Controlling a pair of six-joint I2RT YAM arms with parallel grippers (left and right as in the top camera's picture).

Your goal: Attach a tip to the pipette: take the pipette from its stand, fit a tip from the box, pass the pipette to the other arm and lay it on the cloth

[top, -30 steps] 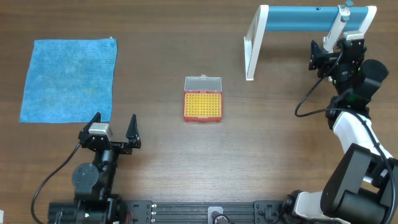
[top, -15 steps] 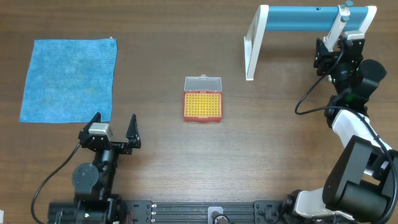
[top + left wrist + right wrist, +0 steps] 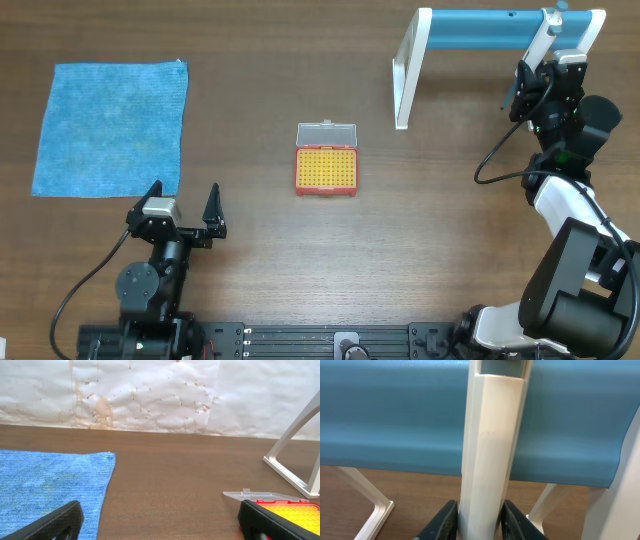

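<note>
Brown wooden table (image 3: pixel 420 230), stained paper wall (image 3: pixel 150 395) behind, and the action is all at the far right corner. The right gripper (image 3: pixel 479 521) is at the stand (image 3: pixel 408 70), fingers closing on either flank of the white pipette (image 3: pixel 487 450). That is not yet a firm hold low on the body, ready for lifting it off the blue crossbar (image 3: pixel 395 410). The pipette hangs from that bar, long axis near upright, head up top; its lower end is hidden. The left gripper (image 3: pixel 185 190) waits with fingers spread wide beside the blue cloth (image 3: pixel 110 125), well placed for the handover. The tip box (image 3: pixel 326 168) sits mid-table, lid open.
</note>
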